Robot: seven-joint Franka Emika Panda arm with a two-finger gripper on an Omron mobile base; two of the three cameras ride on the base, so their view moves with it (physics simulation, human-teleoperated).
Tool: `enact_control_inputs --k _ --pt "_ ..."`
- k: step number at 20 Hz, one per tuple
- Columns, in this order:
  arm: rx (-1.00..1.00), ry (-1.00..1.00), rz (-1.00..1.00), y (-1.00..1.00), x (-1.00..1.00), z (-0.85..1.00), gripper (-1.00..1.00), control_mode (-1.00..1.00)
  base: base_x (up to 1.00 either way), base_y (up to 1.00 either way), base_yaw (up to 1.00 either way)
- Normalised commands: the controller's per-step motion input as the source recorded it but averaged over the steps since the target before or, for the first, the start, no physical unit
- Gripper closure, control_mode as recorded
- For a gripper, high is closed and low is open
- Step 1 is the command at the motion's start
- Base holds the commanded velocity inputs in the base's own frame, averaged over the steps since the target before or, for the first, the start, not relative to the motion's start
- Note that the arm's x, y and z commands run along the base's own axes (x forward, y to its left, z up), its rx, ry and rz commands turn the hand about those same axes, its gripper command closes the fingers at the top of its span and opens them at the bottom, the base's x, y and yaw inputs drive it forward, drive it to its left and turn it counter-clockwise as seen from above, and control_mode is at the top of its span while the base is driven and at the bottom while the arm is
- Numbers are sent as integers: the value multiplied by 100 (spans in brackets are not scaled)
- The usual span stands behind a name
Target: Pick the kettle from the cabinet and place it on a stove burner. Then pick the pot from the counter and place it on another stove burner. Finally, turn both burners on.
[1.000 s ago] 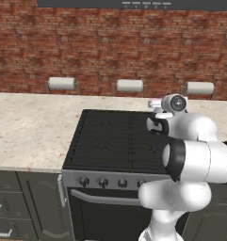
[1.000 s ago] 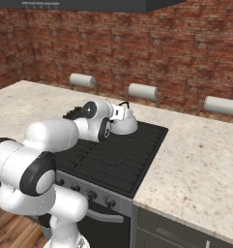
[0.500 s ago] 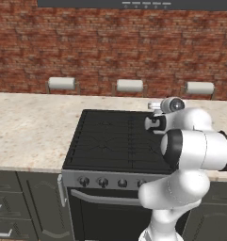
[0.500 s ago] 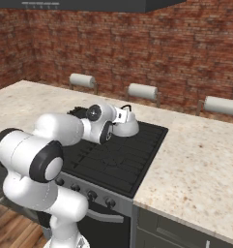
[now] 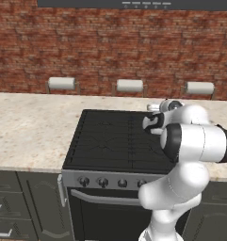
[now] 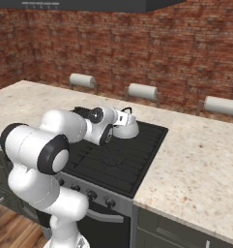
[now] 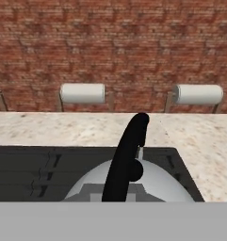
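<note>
kettle (image 6: 129, 129) is held over the back right stove burner (image 6: 137, 138) of the black cooktop, black arched handle (image 7: 126, 157) up. gripper (image 6: 123, 117) pressed together, pinching that handle from the left. beige counter (image 6: 195, 169) either side of the range, brick wall behind with padded chair backs (image 6: 142, 91).

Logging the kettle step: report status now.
Gripper shut on thin black arched handle of small silvery-white dome kettle. Kettle over back right of flat black cooktop; contact unclear. Nothing blocking.
</note>
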Motion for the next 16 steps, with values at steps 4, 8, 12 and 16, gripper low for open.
enact_control_inputs --k 4,8,12,16 --pt "0 -1 0 -7 10 -17 100 -100 0 0 0" --pt "0 -1 0 -8 10 -15 100 -100 0 0 0" --pt "0 -1 0 -8 11 -15 100 -100 0 0 0" --pt "0 0 0 -8 9 -14 100 -100 0 0 0"
